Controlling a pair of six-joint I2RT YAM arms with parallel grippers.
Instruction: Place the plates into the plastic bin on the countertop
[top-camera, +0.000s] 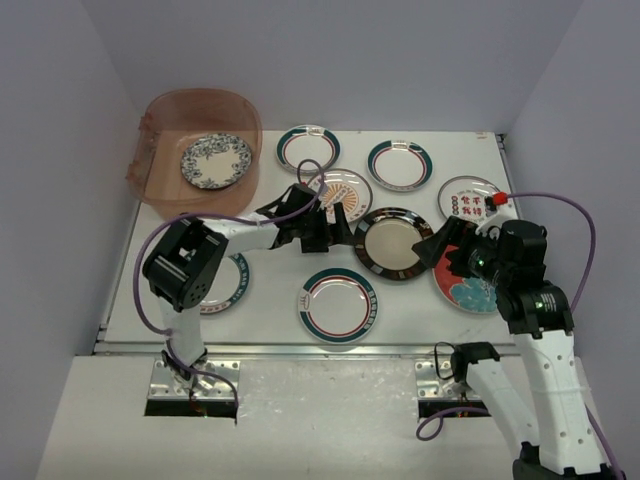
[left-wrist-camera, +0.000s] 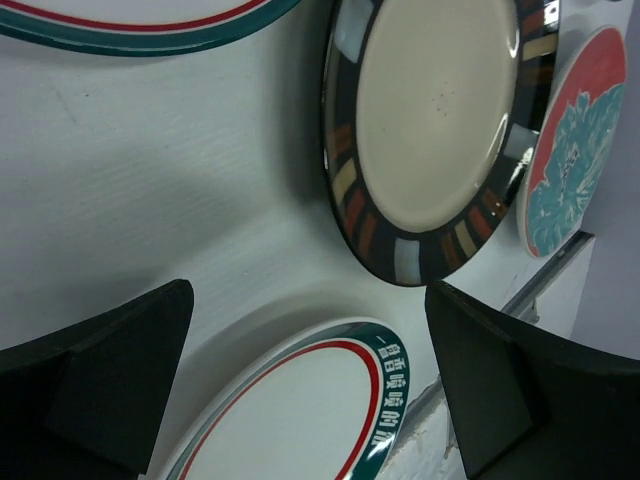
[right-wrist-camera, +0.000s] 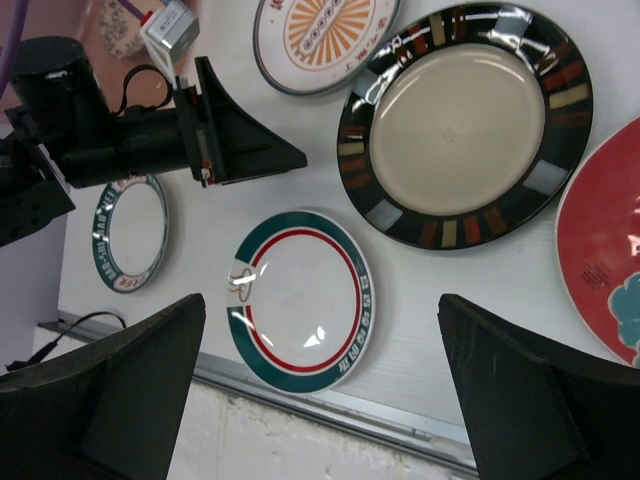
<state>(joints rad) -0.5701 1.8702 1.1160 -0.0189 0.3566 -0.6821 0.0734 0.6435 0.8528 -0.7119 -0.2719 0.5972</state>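
The pinkish plastic bin (top-camera: 165, 120) stands at the back left of the white countertop (top-camera: 270, 290) with a blue floral plate (top-camera: 216, 161) inside. Other plates lie flat on the top: two green-and-red rimmed (top-camera: 308, 148) (top-camera: 400, 165), orange sunburst (top-camera: 348, 188), red-character (top-camera: 470, 198), black-gold (top-camera: 392, 243), teal-red (top-camera: 468, 288), and a green-and-red one at the front (top-camera: 338, 305). My left gripper (top-camera: 335, 225) is open and empty, just left of the black-gold plate; its view shows the front plate (left-wrist-camera: 300, 420) between its fingers. My right gripper (top-camera: 445, 250) is open and empty, between the black-gold and teal-red plates.
Another green-rimmed plate (top-camera: 232, 285) lies partly under my left arm. The metal front rail (top-camera: 300, 345) runs along the near edge. Grey walls close in the left, back and right sides. The right wrist view shows my left gripper (right-wrist-camera: 240, 140) beside the sunburst plate (right-wrist-camera: 325, 35).
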